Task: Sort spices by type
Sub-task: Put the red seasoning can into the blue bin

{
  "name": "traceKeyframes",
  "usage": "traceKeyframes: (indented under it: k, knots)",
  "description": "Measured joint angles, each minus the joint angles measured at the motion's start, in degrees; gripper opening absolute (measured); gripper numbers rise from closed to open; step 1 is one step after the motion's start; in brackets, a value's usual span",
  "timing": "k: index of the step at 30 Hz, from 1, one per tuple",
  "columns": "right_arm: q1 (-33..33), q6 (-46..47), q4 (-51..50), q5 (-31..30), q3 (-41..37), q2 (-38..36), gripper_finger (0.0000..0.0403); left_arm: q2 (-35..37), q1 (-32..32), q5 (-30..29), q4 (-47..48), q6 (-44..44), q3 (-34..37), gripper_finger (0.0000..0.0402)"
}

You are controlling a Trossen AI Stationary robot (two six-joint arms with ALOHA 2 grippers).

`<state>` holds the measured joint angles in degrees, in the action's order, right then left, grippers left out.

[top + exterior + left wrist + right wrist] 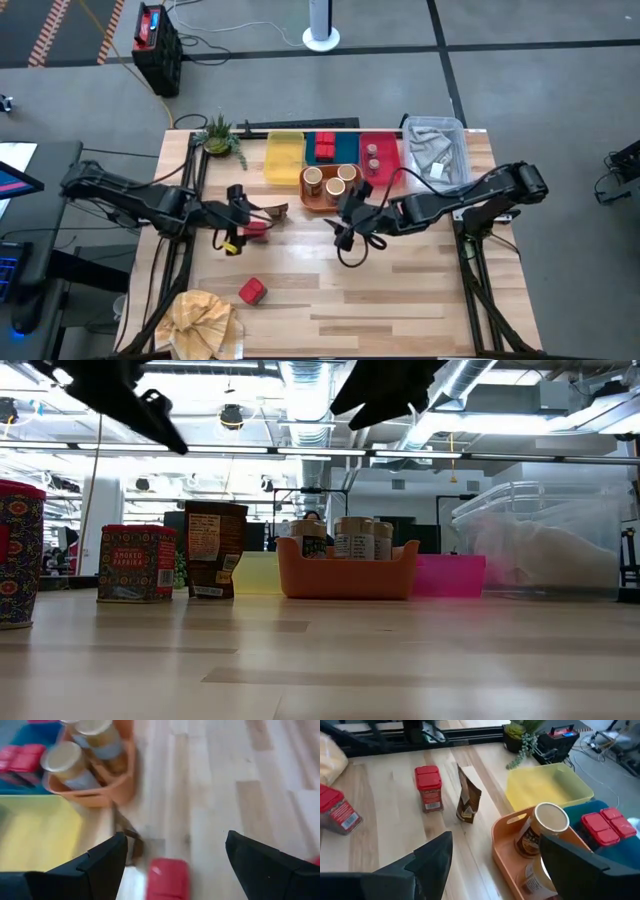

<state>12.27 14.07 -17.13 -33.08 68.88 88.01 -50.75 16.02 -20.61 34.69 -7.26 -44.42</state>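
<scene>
Left hand (237, 215) is held open and empty above a red tin (256, 228) standing beside the dark brown packet (276, 211) on the surface (400, 290), apparently positioned for a pick. Right hand (350, 212) waits open and empty near the orange tray (310, 200), where tan jars (335, 180) are already grouped; another red tin (251, 290) stands well apart.

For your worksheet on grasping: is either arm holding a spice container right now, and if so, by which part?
Nothing is held. The left gripper hangs open above a red tin; the right gripper is open too.
</scene>
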Motion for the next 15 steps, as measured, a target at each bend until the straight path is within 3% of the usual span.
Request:
traceKeyframes:
  k: [5, 15]
  knots:
    - [-0.08, 1.27, 1.36, 0.26, 0.0, 1.28, 0.0322, 0.66, 2.8, 5.54, 3.52, -3.23, 0.0, 0.032]
    - [-0.04, -0.46, 3.36, 0.17, 0.02, 1.13, 0.0322, -1.57, 5.74, 4.0, 6.86, -6.92, 0.76, 0.032]
